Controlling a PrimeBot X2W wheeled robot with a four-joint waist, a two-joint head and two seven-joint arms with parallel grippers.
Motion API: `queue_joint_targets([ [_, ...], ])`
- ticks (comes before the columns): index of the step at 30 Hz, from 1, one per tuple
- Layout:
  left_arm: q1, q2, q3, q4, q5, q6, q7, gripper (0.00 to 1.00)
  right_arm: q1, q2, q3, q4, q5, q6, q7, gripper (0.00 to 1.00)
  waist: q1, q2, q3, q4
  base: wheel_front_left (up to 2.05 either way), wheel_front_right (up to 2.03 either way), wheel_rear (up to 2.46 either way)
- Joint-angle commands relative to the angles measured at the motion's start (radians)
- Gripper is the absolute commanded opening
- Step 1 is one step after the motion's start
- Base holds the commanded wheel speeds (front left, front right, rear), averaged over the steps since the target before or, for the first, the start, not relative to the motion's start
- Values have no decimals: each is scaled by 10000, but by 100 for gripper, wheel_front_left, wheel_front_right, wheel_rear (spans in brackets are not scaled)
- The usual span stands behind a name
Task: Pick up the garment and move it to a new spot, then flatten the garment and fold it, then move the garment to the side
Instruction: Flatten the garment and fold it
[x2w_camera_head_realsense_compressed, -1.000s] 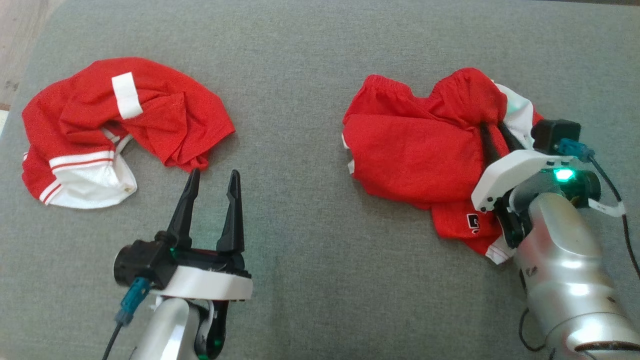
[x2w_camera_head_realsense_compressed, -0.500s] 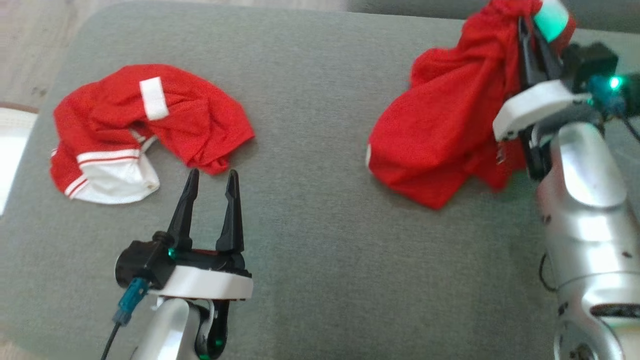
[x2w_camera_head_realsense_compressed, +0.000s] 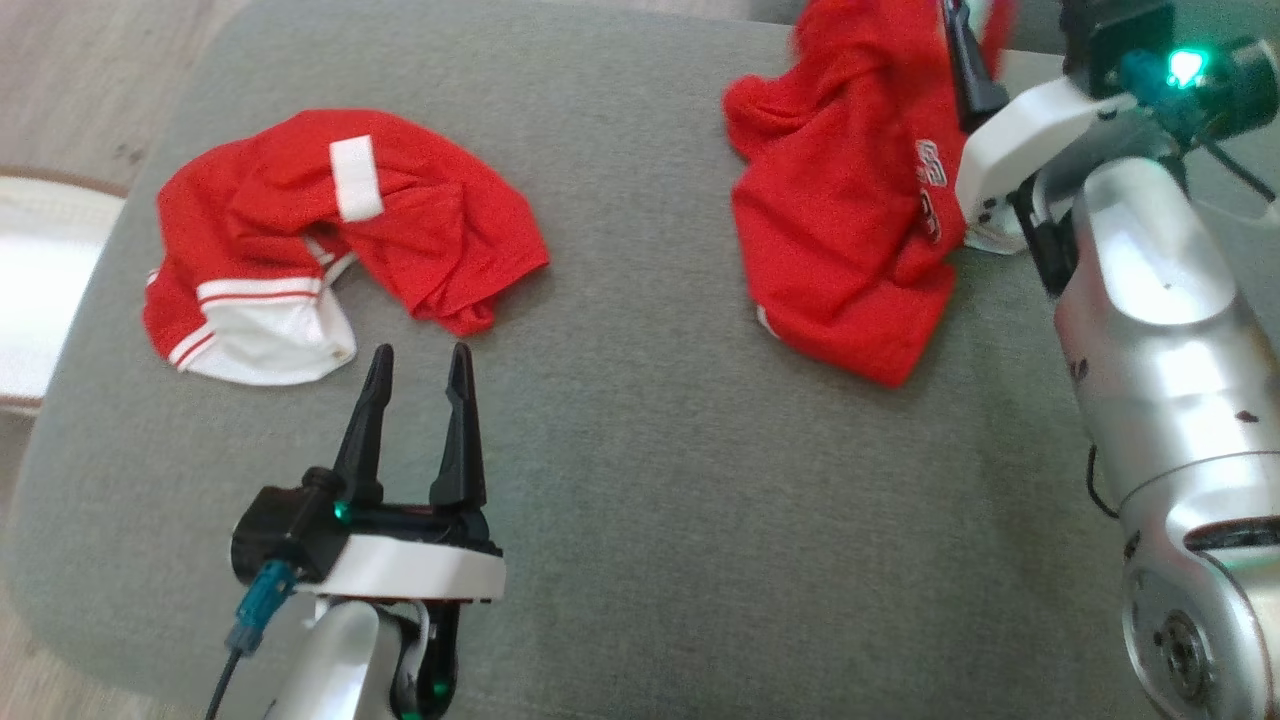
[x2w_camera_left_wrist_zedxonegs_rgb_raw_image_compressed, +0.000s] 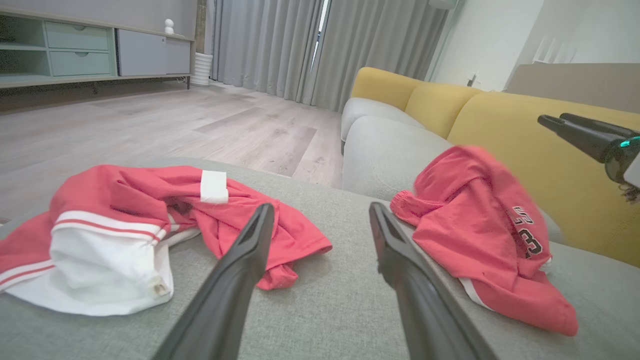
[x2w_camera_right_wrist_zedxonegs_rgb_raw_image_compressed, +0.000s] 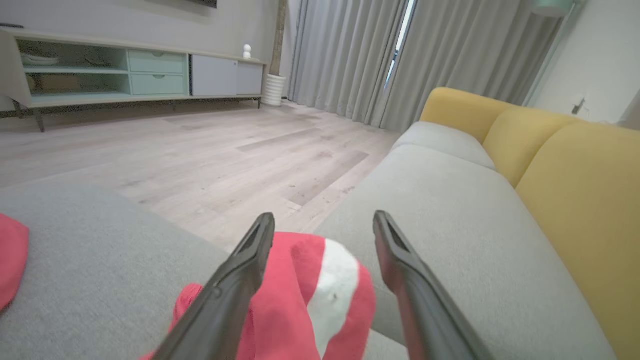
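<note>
Head view: red shorts (x2w_camera_head_realsense_compressed: 840, 220) are lying at the far right edge of the grey ottoman (x2w_camera_head_realsense_compressed: 640, 500). Left wrist view: left gripper (x2w_camera_left_wrist_zedxonegs_rgb_raw_image_compressed: 321, 209) is hovering, jaws spread. Right wrist view: right gripper (x2w_camera_right_wrist_zedxonegs_rgb_raw_image_compressed: 324, 216) is gaping above the shorts.

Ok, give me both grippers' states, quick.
Left gripper: open, empty.
Right gripper: open, gripping nothing; garment lies just below it.

A yellow-backed sofa (x2w_camera_right_wrist_zedxonegs_rgb_raw_image_compressed: 575, 175) borders the wooden floor (x2w_camera_right_wrist_zedxonegs_rgb_raw_image_compressed: 200, 150); grey curtains (x2w_camera_right_wrist_zedxonegs_rgb_raw_image_compressed: 350, 60) hang beyond.
</note>
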Motion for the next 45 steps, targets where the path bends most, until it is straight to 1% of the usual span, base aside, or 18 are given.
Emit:
queue_joint_targets([
  [1, -58, 22, 366, -365, -27, 32, -93, 100, -135, 176, 177, -27, 11, -7, -81, 100, 0, 0, -79, -313, 0, 0, 0],
  [4, -46, 22, 574, -414, 40, 24, -93, 100, 249, 249, 298, 55, 269, -7, -95, 100, 0, 0, -189, -797, 0, 0, 0],
  [5, -48, 22, 627, -422, 88, 5, -93, 100, 437, 257, 436, -82, 578, -7, -99, 100, 0, 0, -232, -946, 0, 0, 0],
  [7, -54, 22, 764, -445, 189, -37, -93, 100, 958, 263, 923, -769, 1497, -7, -103, 100, 0, 0, -338, -1274, 0, 0, 0],
  [8, -54, 22, 764, -445, 189, -37, -93, 100, 958, 263, 923, -769, 1497, -7, -103, 100, 0, 0, -338, -1274, 0, 0, 0],
  [11, -29, 22, 1007, -530, 298, -96, -93, 100, 2031, 266, 1446, -2064, 2682, -7, -105, 100, 0, 0, -537, -1806, 0, 0, 0],
  [14, 14, 22, 1170, -659, 377, -149, -93, 100, 3196, 267, 1636, -3326, 3296, -7, -106, 100, 0, 0, -705, -2237, 0, 0, 0],
  [20, 127, 22, 1283, -871, 467, -258, -93, 100, 5415, 268, 1427, -5623, 3794, -7, -107, 100, 0, 0, -981, -2859, 0, 0, 0],
  [27, 380, 22, 1184, -1017, 515, -297, -93, 100, 7570, 268, 1038, -7593, 4218, -7, -108, 100, 0, 0, -1306, -3145, 0, 0, 0],
  [30, 506, 22, 1139, -1065, 543, -309, -93, 100, 8220, 269, 910, -8025, 4419, -7, -108, 100, 0, 0, -1379, -3176, 0, 0, 0],
  [34, 634, 22, 1092, -1114, 555, -331, -93, 100, 8684, 269, 888, -8180, 4453, -7, -108, 100, 0, 0, -1414, -3181, 0, 0, 0],
  [41, 653, 22, 989, -1101, 563, -375, -93, 100, 8689, 269, 846, -8172, 4453, -7, -108, 100, 0, 0, -1334, -3027, 0, 0, 0],
  [45, 515, 22, 844, -1080, 513, -389, -93, 100, 8549, 269, 1219, -7808, 4369, -7, -107, 100, 0, 0, -1160, -2726, 0, 0, 0],
])
